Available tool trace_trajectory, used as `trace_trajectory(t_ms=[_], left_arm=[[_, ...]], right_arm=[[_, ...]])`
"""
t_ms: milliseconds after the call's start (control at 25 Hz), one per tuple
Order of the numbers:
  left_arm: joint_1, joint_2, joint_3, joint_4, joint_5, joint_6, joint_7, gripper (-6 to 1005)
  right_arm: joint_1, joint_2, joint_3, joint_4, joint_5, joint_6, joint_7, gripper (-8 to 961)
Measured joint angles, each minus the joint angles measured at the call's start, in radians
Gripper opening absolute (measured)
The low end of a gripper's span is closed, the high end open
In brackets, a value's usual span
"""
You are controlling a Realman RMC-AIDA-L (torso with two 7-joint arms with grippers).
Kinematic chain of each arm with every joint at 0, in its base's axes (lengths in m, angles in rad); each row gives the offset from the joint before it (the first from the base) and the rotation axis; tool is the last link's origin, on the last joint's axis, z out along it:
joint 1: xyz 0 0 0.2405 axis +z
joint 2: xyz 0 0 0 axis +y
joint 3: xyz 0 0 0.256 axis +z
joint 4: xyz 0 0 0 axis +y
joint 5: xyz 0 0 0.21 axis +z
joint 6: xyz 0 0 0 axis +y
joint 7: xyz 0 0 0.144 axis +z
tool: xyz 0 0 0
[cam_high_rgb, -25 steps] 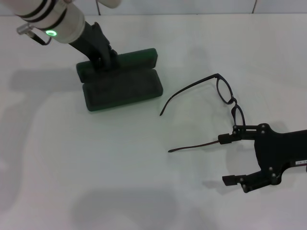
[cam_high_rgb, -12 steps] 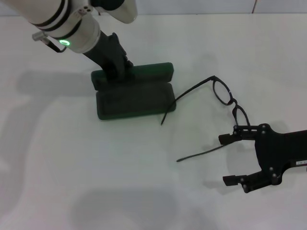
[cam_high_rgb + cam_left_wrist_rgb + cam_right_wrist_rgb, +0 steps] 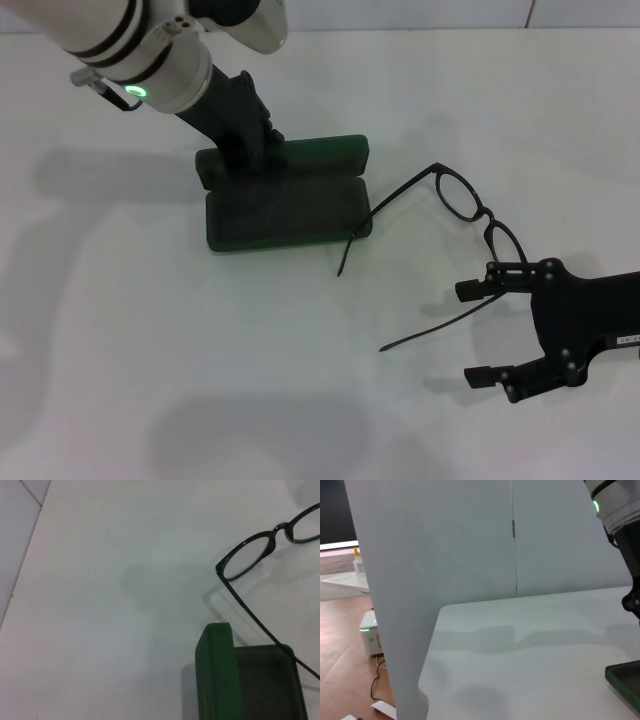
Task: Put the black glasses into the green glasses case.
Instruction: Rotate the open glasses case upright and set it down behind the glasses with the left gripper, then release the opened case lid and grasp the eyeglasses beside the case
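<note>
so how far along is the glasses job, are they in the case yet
Not yet. Done: the green glasses case lies open, with the left gripper at its lid. In hand: the black glasses lie unfolded on the table, one temple arm crossing the case's corner. The open right gripper sits beside them, holding nothing. Left: grasping the glasses and placing them inside.

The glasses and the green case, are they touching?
Touching. In the left wrist view, one temple arm of the glasses lies across the corner of the case.

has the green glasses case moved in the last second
Yes. The left tool has slid the green glasses case rightward across the table, toward the black glasses.
</note>
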State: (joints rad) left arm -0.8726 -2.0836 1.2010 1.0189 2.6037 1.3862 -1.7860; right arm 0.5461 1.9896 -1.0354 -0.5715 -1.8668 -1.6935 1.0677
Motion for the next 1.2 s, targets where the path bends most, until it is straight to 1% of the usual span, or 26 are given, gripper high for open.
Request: trace_trajectory(t_ms=[160,440,680,760,880,960,1000,1080,1200], left_arm=[[0.010,-0.003,0.012,0.006,0.007,-0.008,-0.008,230],[0.069,-0.007,0.089,0.066,-0.027,-0.053,-0.017,234],[0.072,-0.005,0.080,0.075,-0.068,-0.046,-0.028,364],[0.072,-0.003,0.060,0.075,-0.091,-0.028,-0.041,407],[0.076,-0.003,-0.041,0.069,-0.148,0.037,-0.052,472],[0.099,-0.001,-0.133,0.063,-0.213,0.074,-0.050,533],[0.117,0.001,-0.175,0.061,-0.249,0.084,-0.049,563],[0.155,0.009,-0.237,0.061,-0.318,0.097,-0.042,581],[0.248,0.031,-0.312,0.048,-0.471,0.145,0.023,608]], right_arm=[[0.000,0.000,0.000,0.000,0.000,0.000,0.000,881],[-0.001,-0.001,0.000,0.000,0.000,0.001,-0.002,881],[-0.002,-0.002,0.001,0.001,0.000,0.002,-0.003,881],[-0.002,-0.002,0.005,0.001,0.000,0.002,-0.002,881],[-0.006,-0.003,0.008,0.000,0.000,0.002,-0.001,881],[-0.007,-0.003,0.009,-0.003,0.001,0.002,-0.001,881],[-0.008,-0.004,0.009,-0.003,0.002,0.002,-0.001,881],[-0.009,-0.007,0.009,-0.004,0.004,0.002,0.001,881],[-0.009,-0.012,0.012,-0.007,0.008,0.002,0.020,882]])
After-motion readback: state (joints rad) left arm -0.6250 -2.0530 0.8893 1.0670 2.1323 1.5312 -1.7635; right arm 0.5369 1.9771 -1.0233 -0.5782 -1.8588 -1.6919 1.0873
